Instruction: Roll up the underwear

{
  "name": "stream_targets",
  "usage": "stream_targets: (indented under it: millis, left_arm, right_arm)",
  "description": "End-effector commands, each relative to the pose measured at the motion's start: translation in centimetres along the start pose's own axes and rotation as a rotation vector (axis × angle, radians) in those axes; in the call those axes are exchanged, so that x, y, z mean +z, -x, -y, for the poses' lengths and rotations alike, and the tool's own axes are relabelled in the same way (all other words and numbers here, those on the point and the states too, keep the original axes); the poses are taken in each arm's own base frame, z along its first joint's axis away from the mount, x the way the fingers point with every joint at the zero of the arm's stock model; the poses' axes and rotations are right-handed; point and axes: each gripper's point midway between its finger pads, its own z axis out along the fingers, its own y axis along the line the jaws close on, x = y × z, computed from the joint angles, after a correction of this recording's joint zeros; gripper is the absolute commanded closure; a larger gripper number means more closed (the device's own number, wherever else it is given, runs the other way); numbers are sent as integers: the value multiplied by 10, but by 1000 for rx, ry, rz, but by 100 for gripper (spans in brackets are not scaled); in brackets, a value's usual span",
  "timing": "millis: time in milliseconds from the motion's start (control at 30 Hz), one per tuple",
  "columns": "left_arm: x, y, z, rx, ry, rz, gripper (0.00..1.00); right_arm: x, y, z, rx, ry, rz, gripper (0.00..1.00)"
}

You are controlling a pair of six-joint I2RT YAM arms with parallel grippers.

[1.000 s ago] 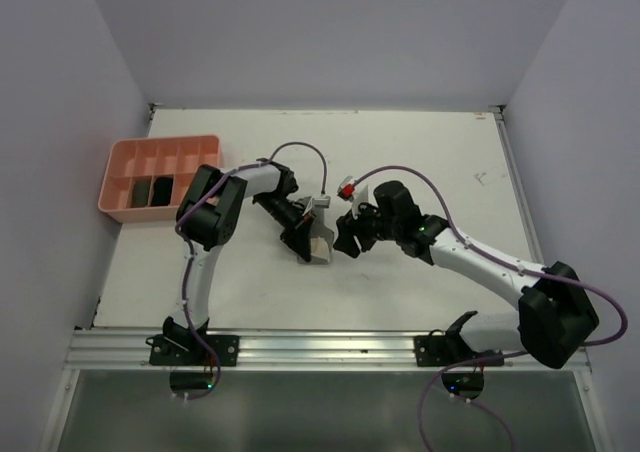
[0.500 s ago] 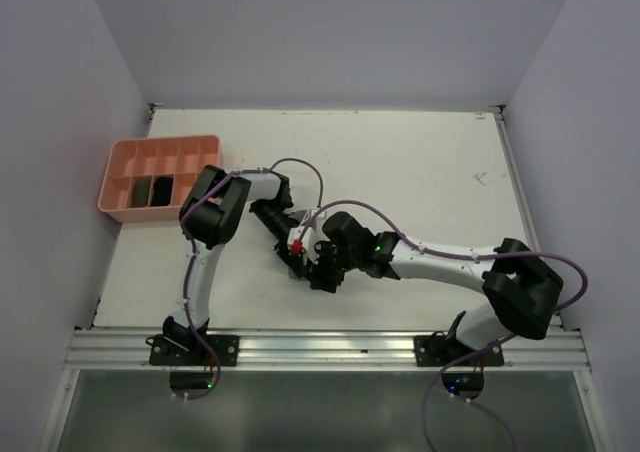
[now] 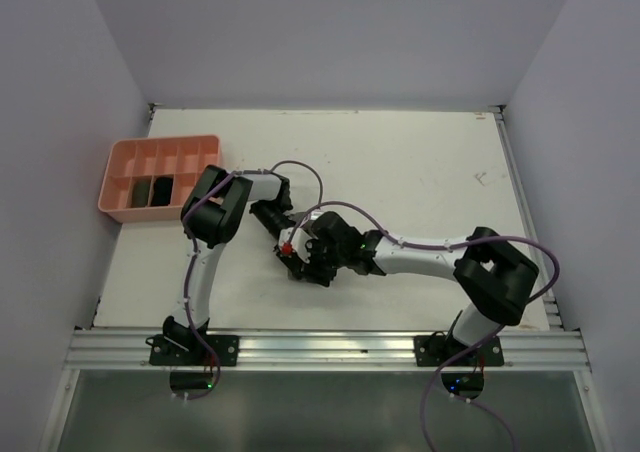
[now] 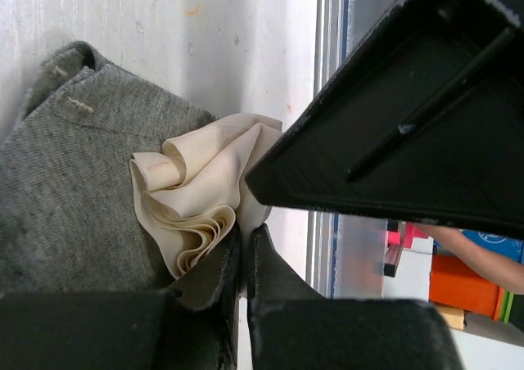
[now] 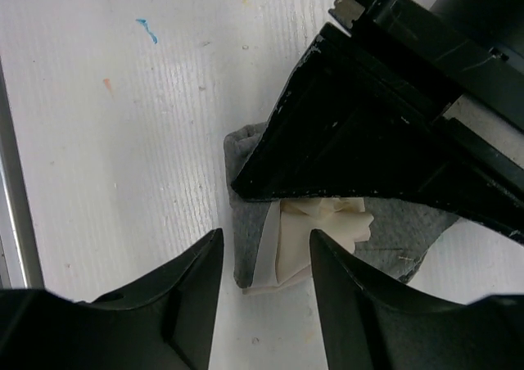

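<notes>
The underwear (image 4: 74, 190) is a grey piece with bunched cream folds (image 4: 196, 198), lying on the white table. My left gripper (image 4: 244, 232) is shut on a thin cream edge of it. In the right wrist view the underwear (image 5: 250, 231) lies just ahead of my right gripper (image 5: 264, 263), which stands open with one finger on each side of the cloth's near end. The left gripper's black body (image 5: 385, 133) covers the cloth's far part. From above, the left gripper (image 3: 290, 252) and the right gripper (image 3: 318, 264) meet mid-table and hide the cloth.
A pink compartment tray (image 3: 160, 142) stands at the table's left edge, with dark rolls (image 3: 150, 190) in its front cells. A metal rail (image 3: 320, 347) runs along the near edge, close behind the grippers. The right gripper's body (image 4: 393, 133) looms over the left wrist view.
My right arm has swung left and come down over the underwear next to the left gripper, hiding it from above. Its jaws have narrowed a little. The left gripper has kept its pinch.
</notes>
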Motion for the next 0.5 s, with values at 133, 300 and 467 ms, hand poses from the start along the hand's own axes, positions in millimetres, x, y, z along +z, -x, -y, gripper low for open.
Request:
stream_targets:
  millis: [133,300,467]
  left_arm:
    - [2,-10,-48,119,127,-86,100]
    - [-1,-1,-51,130,155,-62,99]
    - [-5,10,-48,170,162,-32,94]
  right_arm:
    - [15,21,-10,-52,76,37,64]
    - [23,2,-22,-7,141,-28,67]
    - [23,-18,-30,34,164,-82,89]
